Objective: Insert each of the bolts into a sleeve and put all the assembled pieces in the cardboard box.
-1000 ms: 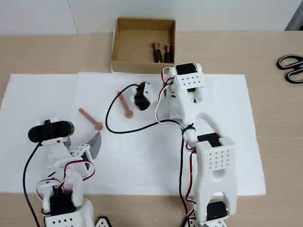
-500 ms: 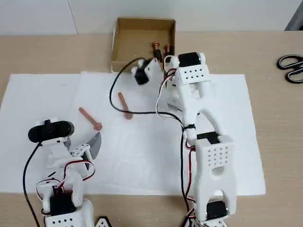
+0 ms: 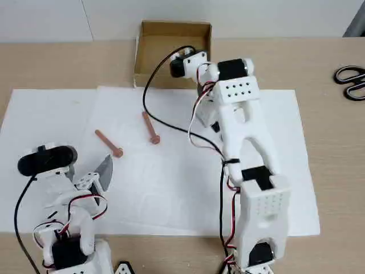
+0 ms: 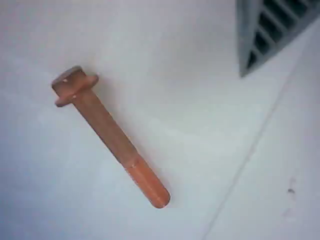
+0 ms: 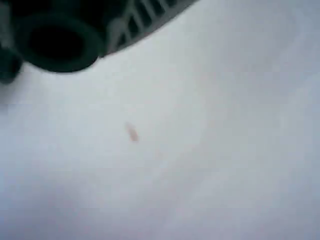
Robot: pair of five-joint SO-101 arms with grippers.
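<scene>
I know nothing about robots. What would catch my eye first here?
Two white arms stand out: the right arm stretches across the white sheet to the cardboard box at the far side, while the left arm sits low at the near corner. Two copper-coloured bolts lie loose on the sheet between them. Black scissors lie off the sheet on the right.

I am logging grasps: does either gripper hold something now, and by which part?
The left gripper holds nothing; the bolt lies free on the paper. A black sleeve is held in the jaws of the right gripper.
</scene>
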